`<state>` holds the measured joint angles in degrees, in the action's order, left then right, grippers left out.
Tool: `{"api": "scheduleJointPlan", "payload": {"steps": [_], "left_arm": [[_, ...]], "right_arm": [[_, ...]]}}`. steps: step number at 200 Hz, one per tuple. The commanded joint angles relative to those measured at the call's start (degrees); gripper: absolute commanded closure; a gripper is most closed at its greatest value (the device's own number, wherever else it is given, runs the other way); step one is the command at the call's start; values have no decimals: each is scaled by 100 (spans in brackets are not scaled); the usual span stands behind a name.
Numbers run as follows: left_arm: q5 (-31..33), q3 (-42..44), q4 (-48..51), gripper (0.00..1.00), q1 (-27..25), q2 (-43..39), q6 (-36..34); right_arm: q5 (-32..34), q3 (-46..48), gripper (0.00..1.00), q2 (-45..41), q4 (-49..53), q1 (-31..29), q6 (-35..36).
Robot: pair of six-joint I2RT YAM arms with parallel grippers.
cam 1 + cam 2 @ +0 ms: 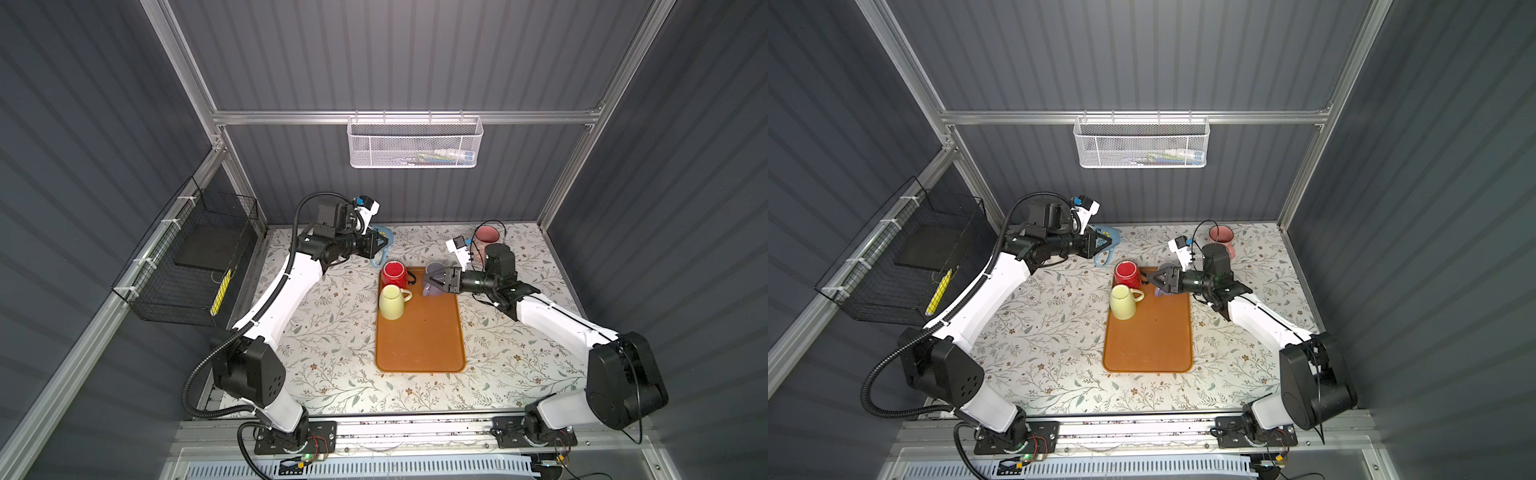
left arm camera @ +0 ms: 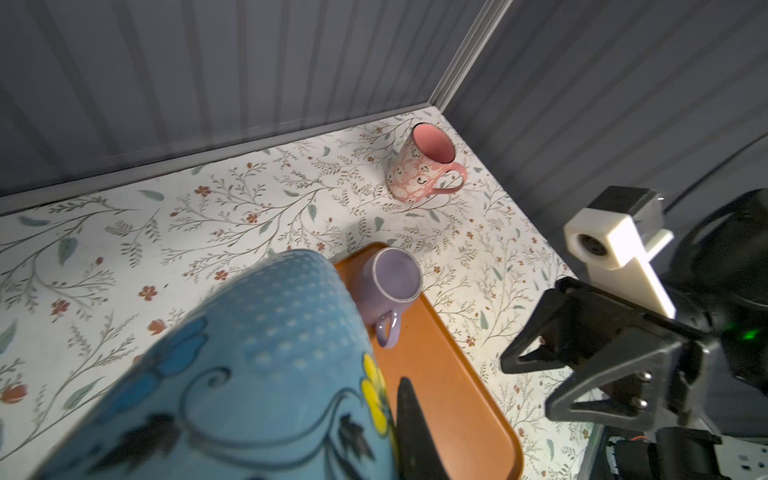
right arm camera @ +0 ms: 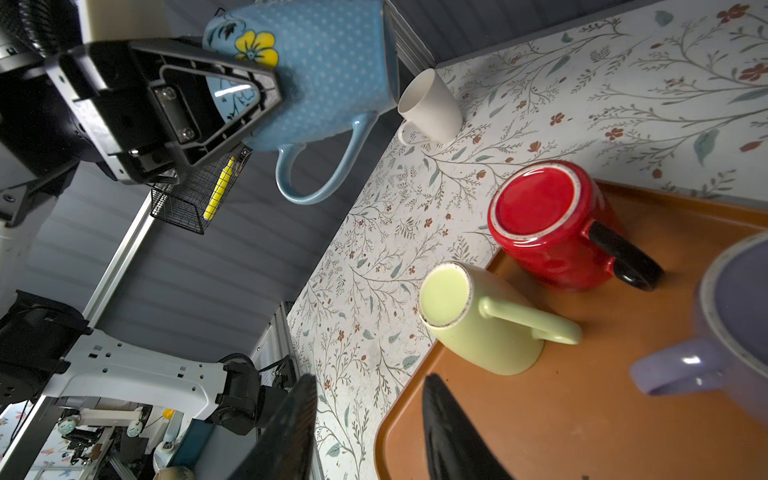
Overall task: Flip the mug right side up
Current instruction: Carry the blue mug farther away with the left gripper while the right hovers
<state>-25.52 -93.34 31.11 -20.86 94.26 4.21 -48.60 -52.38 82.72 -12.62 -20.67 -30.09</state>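
Left end effector (image 1: pixel 381 242) pinches blue mug (image 3: pixel 332 62); right end effector (image 1: pixel 432 281) spread (near purple mug (image 2: pixel 395 278)).

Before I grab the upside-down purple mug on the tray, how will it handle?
The purple mug looks like glazed ceramic: probably stiff, fairly heavy, breakable if dropped. Its glossy wall may slip in a pinch. Standing rim-down on the tray, it seems stable; pushed, it would likely slide rather than tip.

The glossy light-blue ceramic mug (image 3: pixel 332 62), dotted white and painted with a yellow flower, is hanging tilted on its side above the surface (image 1: pixel 332 340), pinched in the left gripper (image 1: pixel 380 241), its looped handle sticking out free.
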Motion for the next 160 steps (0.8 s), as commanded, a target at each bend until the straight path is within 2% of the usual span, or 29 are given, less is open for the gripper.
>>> {"api": "scheduleJointPlan", "payload": {"steps": [1,60,119,160], "left_arm": [[406,-499,766,100,86,276,-577],[1255,-2199,2234,100,273,1586,-1522],[2317,-3953,3258,100,311,2940,-2055],[2563,-4357,3454,100,363,3313,-2531]], "right_arm": [[69,87,56,-133,188,28,230],[98,202,56,-97,166,28,268],[101,393,56,-153,49,28,240],[66,455,56,-146,-53,28,150]]}}
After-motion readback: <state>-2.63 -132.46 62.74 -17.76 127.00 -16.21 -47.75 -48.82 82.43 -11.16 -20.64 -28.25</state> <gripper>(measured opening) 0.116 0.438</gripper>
